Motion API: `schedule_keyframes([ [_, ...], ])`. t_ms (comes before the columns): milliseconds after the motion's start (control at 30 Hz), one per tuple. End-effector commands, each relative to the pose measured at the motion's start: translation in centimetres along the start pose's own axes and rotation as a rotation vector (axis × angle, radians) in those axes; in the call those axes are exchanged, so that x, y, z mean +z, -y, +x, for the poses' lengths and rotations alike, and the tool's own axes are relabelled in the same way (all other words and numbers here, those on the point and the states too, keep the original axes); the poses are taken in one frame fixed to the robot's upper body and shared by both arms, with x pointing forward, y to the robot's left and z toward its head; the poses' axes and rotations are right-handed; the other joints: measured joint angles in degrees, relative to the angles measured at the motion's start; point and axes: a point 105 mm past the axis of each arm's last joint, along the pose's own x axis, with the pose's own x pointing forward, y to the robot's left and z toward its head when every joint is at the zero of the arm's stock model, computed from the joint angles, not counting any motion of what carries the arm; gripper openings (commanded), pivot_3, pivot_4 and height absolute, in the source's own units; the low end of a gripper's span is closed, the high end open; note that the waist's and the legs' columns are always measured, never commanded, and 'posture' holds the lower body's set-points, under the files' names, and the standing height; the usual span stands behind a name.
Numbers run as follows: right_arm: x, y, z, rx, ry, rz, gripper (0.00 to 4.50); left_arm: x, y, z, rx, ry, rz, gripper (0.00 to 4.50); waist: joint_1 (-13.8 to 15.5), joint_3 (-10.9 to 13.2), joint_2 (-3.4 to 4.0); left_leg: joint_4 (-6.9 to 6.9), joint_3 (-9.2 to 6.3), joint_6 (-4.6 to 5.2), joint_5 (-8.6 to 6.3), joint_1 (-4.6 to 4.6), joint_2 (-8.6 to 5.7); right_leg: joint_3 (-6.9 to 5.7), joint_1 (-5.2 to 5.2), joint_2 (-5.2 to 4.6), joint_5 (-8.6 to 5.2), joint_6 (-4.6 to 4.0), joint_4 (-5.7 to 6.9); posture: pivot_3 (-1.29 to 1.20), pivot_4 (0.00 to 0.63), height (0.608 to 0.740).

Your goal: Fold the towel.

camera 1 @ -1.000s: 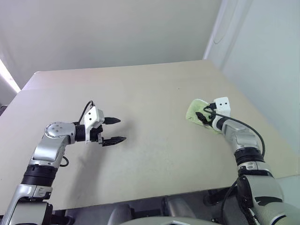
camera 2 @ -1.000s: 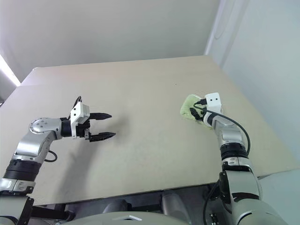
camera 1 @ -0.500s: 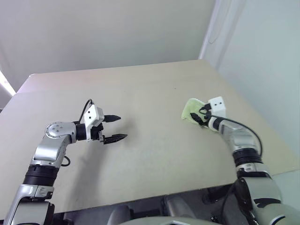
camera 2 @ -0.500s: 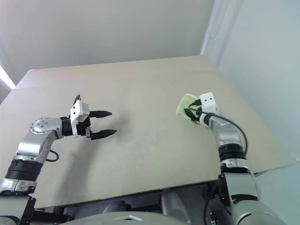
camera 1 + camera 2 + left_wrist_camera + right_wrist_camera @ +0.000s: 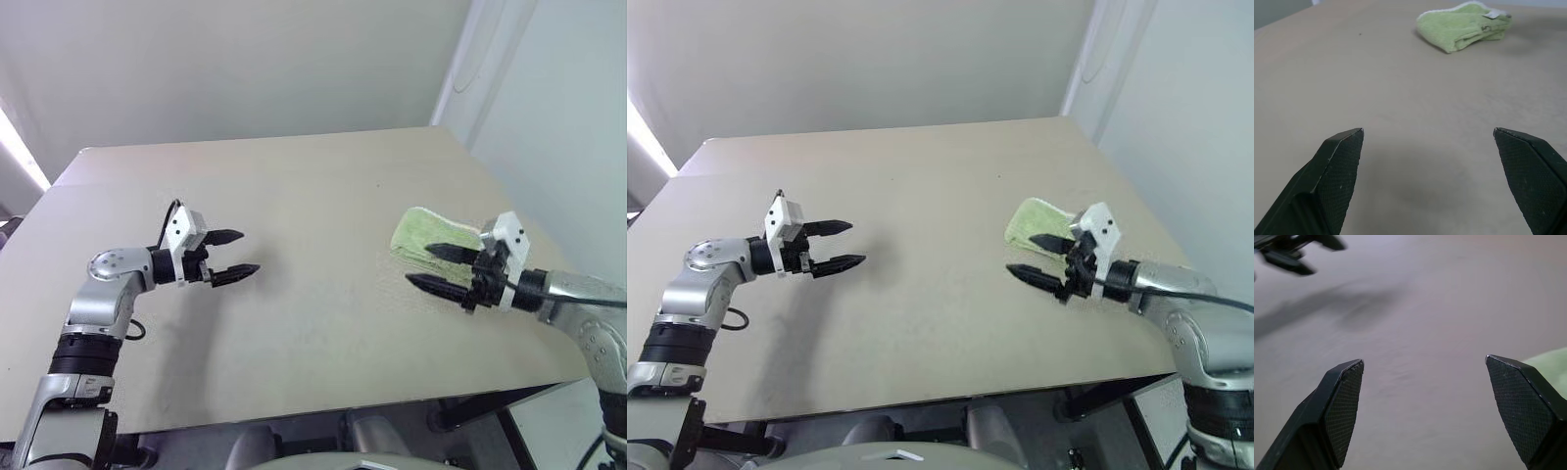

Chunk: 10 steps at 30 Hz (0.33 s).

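Here, one towel [image 5: 1463, 25] lay on the beige table [image 5: 313, 186], toward its right side about midway between the far and near edges. It was light lime-green terry cloth, bunched into a thick folded bundle, with a whitish stitched edge along its top and a small white tag at one end. Two grippers hovered above the tabletop. The right gripper [image 5: 1038, 258] was just beside the towel, apart from it, its two black fingers spread wide and holding nothing. The left gripper [image 5: 233, 255] was well apart on the left side, its fingers also spread wide and empty, pointing across toward the towel.
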Motion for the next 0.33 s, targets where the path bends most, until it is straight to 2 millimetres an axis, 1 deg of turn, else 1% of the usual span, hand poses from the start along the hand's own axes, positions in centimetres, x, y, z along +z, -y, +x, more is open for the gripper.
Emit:
schedule_keyframes([
  [33,1.0,-1.6,0.2,0.069,0.016,-0.067,4.17,2.1,-1.6,-1.0,0.063,0.049,0.042,4.49,-0.07,0.03,-0.04,0.00,0.00,0.00,0.00,-0.01,0.00,-0.01,-0.01,0.00,0.00,0.00,0.00,0.00,0.000,0.712],
  [133,0.6,-1.8,0.8,0.088,0.010,-0.072,4.17,1.6,-1.5,-1.4,0.066,0.035,0.024,4.49,-0.12,0.03,-0.04,-0.07,0.01,0.00,0.00,-0.01,0.01,-0.01,-0.03,0.00,0.00,-0.01,-0.01,0.00,0.000,0.712],
  [267,0.4,-1.1,1.7,0.067,-0.002,-0.099,4.17,1.0,-1.5,-1.5,0.081,0.013,0.013,4.49,0.03,0.05,-0.08,-0.12,0.01,0.00,0.00,-0.08,0.01,-0.01,-0.09,0.00,-0.01,-0.02,-0.04,0.00,0.000,0.712],
  [333,0.5,-0.7,2.0,0.058,0.005,-0.103,4.17,1.2,-1.6,-1.3,0.076,0.013,0.024,4.49,0.06,0.05,-0.10,-0.09,0.01,0.00,0.00,-0.09,0.00,-0.01,-0.09,-0.02,0.00,-0.01,-0.04,0.00,0.000,0.712],
])
